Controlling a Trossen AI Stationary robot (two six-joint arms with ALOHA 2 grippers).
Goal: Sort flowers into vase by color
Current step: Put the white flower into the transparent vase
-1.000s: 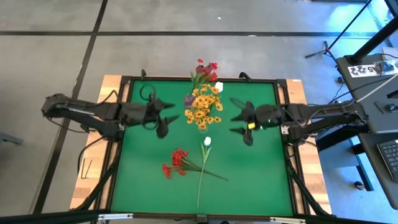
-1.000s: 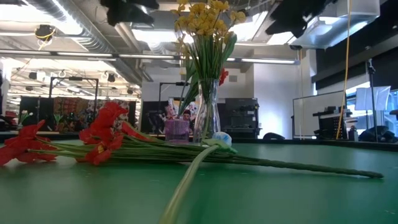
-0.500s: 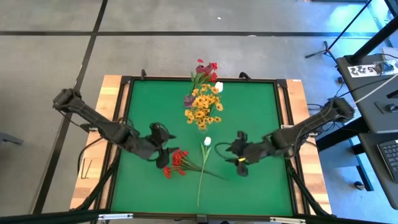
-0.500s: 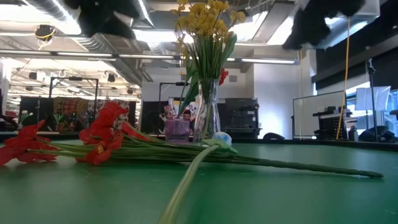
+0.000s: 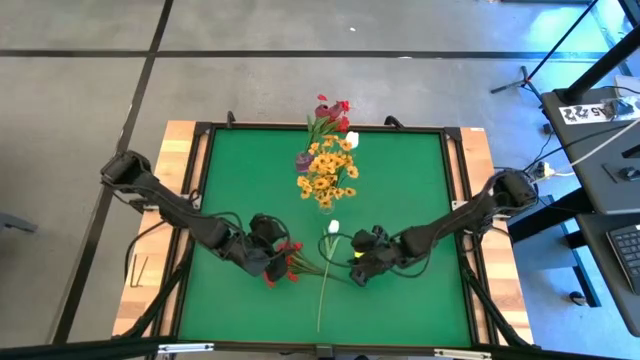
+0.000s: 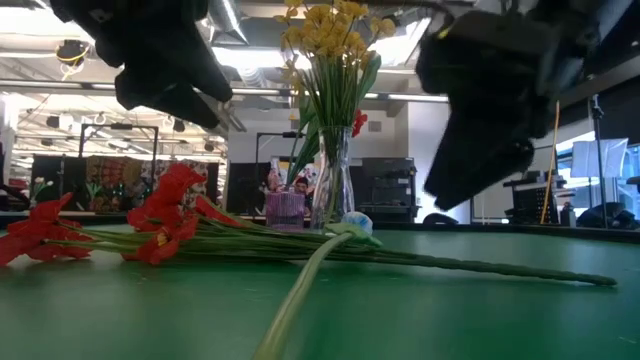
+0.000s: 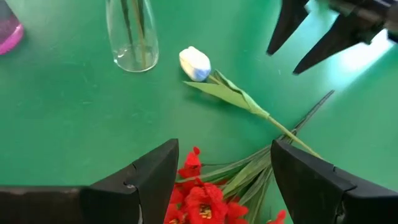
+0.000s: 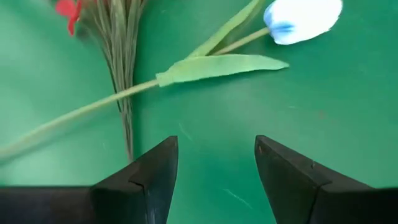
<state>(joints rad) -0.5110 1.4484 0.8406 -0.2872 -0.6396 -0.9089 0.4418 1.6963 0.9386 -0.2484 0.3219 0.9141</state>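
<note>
A red blossom spray (image 5: 285,262) lies flat on the green table with its stems running right. A white tulip (image 5: 333,228) lies beside it, its long stem (image 5: 322,290) crossing those stems toward the near edge. My left gripper (image 7: 217,180) hovers open above the red blossoms (image 7: 200,202), clear of them in the low view (image 6: 170,65). My right gripper (image 8: 214,177) hangs open over bare table just past the tulip's leaf (image 8: 217,67) and the red spray's stems (image 8: 121,62). A glass vase (image 6: 333,180) holds yellow sprays (image 5: 325,180).
Behind the yellow vase, at the far edge, stand red and dark pink flowers (image 5: 330,115) and a white tulip (image 5: 352,138). A small purple container (image 5: 303,160) stands left of the vase. The two grippers are close together (image 7: 305,37). A raised black frame (image 5: 200,130) rims the table.
Both arms have swung from beside the yellow vase toward the near edge and down. The left gripper has come over the red spray's blossoms, and the right one over the crossing stems by the tulip. The flowers have not moved.
</note>
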